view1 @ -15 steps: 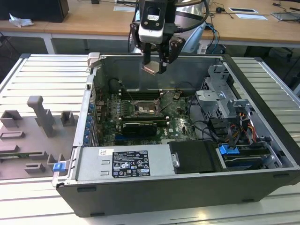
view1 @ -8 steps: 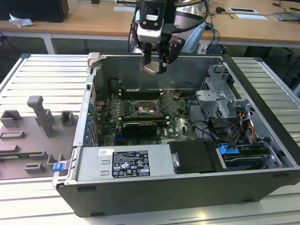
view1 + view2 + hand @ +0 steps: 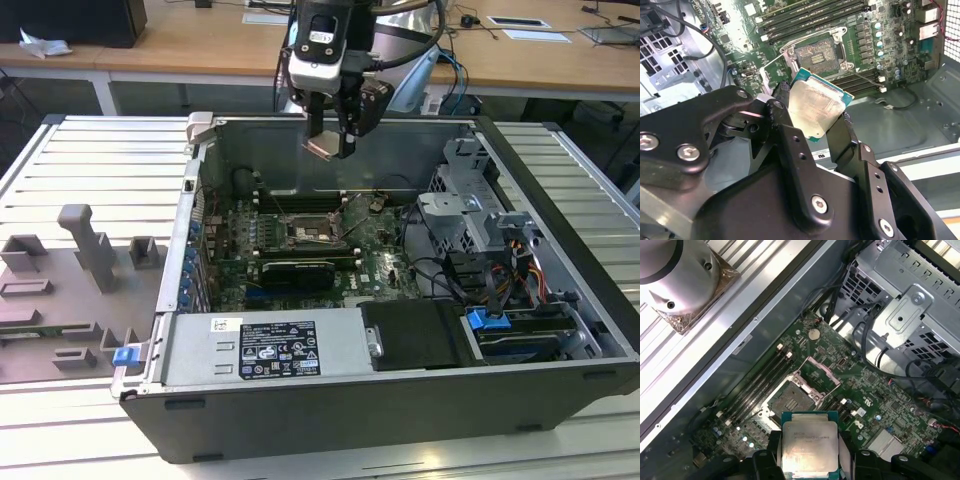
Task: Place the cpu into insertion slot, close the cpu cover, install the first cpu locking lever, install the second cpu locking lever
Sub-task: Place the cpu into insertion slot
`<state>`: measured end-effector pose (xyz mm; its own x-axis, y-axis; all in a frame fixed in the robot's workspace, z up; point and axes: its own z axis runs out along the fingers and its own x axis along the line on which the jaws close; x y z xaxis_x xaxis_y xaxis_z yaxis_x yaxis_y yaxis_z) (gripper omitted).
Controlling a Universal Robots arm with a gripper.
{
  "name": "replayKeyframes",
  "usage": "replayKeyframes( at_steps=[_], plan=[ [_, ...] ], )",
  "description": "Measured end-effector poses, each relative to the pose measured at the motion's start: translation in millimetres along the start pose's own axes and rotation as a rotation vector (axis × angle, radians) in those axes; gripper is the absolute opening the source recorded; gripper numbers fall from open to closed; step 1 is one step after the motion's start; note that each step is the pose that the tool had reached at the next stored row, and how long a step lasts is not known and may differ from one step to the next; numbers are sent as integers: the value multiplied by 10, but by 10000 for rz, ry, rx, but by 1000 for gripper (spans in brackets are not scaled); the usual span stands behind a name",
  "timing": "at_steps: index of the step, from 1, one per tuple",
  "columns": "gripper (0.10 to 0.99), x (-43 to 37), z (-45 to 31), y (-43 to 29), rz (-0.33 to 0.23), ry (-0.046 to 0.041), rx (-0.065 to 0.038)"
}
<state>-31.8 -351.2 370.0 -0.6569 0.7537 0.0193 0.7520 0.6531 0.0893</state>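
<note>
My gripper (image 3: 331, 143) hangs over the open computer case and is shut on the cpu (image 3: 321, 146). In both wrist views the cpu (image 3: 815, 106) (image 3: 808, 447) is a square chip with a pale metal top, clamped by its edges between the two black fingers (image 3: 782, 95). It is held well above the board, apart from the insertion slot (image 3: 311, 233) (image 3: 817, 54) (image 3: 791, 401), whose dark centre lies bare. The cpu cover (image 3: 827, 375) stands swung open beside the slot. A thin wire lever (image 3: 866, 76) sticks out from the socket's corner.
Long black memory slots (image 3: 810, 17) run beside the socket. A metal drive cage (image 3: 468, 205) and cable bundles (image 3: 450, 272) fill the case at the exterior view's right. The power supply (image 3: 265, 350) lies along the near wall. A grey fixture tray (image 3: 70, 290) rests outside.
</note>
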Motion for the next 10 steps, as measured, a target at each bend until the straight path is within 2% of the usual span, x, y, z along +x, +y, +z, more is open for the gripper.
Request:
replayKeyframes(
  at_steps=[10],
  plan=[
    [541,0,2,0,546,-49,-11]
  ],
)
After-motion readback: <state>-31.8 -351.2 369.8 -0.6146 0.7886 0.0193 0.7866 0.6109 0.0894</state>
